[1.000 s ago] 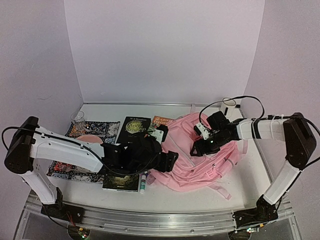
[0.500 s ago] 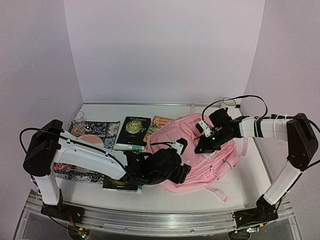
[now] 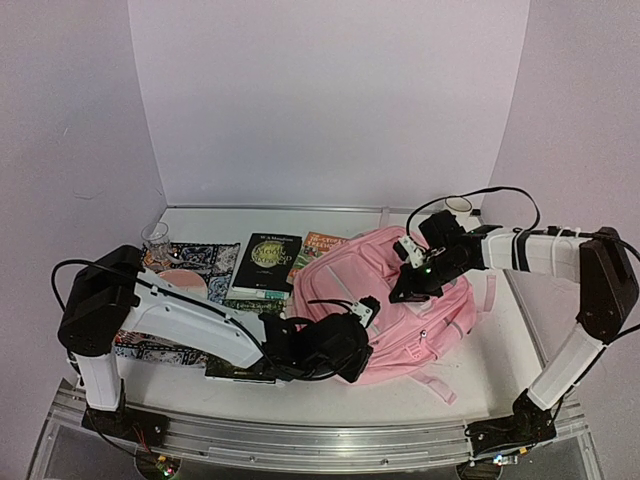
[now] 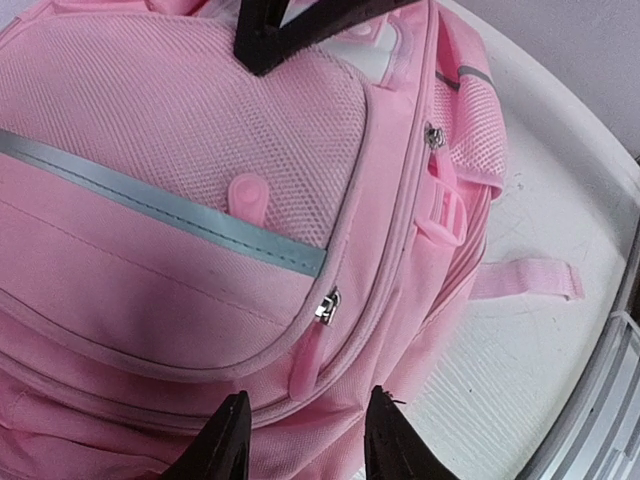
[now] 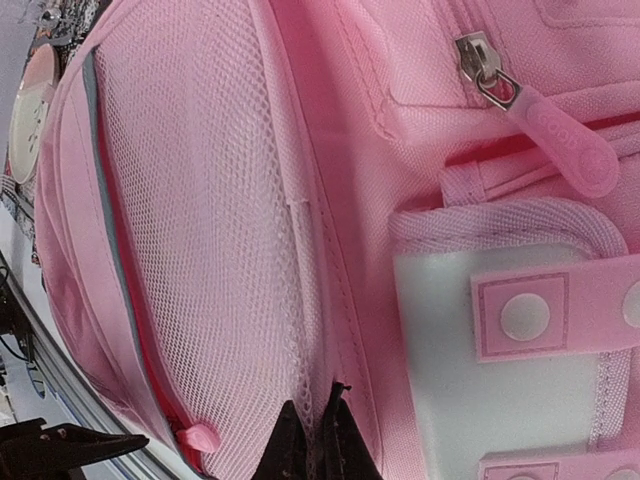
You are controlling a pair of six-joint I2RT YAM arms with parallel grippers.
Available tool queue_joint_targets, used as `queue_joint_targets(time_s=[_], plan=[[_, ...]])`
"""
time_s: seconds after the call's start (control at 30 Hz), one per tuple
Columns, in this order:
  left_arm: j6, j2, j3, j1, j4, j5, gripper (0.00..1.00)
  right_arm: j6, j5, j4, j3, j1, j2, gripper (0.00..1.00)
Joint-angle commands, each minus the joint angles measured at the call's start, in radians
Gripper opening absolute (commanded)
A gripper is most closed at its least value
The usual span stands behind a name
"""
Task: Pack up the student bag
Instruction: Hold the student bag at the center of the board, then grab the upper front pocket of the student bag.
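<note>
The student bag (image 3: 410, 325), large, soft and pink, lies flat at the centre right of the table. My left gripper (image 3: 364, 348) is at the bag's near edge. In the left wrist view it (image 4: 305, 440) is open, astride a fold of fabric, and a pink zipper pull (image 4: 308, 362) hangs just ahead of the fingertips. My right gripper (image 3: 401, 293) reaches over the bag's top. In the right wrist view it (image 5: 312, 425) is shut on the edge of the bag's mesh pocket (image 5: 210, 230), beside the white patch (image 5: 470, 400).
A black book (image 3: 265, 262) and an orange book (image 3: 322, 242) lie left of the bag. Further left, a patterned cloth (image 3: 195, 260) holds a glass (image 3: 155, 237) and a pink disc (image 3: 180, 280). Another book (image 3: 238, 371) lies under my left arm. A white cup (image 3: 458, 206) stands at the back right.
My left arm has slid right along the bag's near edge and its jaws have narrowed. My right gripper has shut on the bag's fabric and shifted slightly back.
</note>
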Motion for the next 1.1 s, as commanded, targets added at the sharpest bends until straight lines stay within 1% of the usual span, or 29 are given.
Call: queue_joint_targets(time_s=[0.0, 0.3, 0.4, 0.57, 0.77, 0.8, 0.93, 1.07], plan=[[0.026, 0.045, 0.055, -0.010, -0.011, -0.030, 0.40, 0.028, -0.062, 0.047, 0.066, 0.013, -0.045, 0.00], [0.029, 0.109, 0.111, -0.009, -0.007, -0.137, 0.38, 0.033, -0.077, 0.048, 0.052, 0.015, -0.052, 0.00], [0.032, 0.123, 0.124, -0.010, 0.004, -0.149, 0.37, 0.036, -0.084, 0.052, 0.044, 0.015, -0.058, 0.00], [0.012, 0.148, 0.137, -0.009, 0.012, -0.166, 0.26, 0.041, -0.091, 0.057, 0.033, 0.015, -0.071, 0.00], [-0.015, 0.111, 0.105, -0.009, 0.024, -0.162, 0.02, 0.027, -0.065, 0.058, 0.017, 0.015, -0.073, 0.00], [-0.019, 0.098, 0.095, -0.009, 0.023, -0.162, 0.00, 0.022, -0.056, 0.057, 0.015, 0.015, -0.072, 0.00], [-0.055, 0.043, 0.036, -0.010, 0.023, -0.171, 0.00, -0.013, -0.005, 0.049, 0.012, 0.002, -0.065, 0.00], [-0.109, -0.012, -0.032, -0.009, -0.003, -0.187, 0.00, -0.063, 0.010, 0.038, 0.013, -0.063, -0.075, 0.00]])
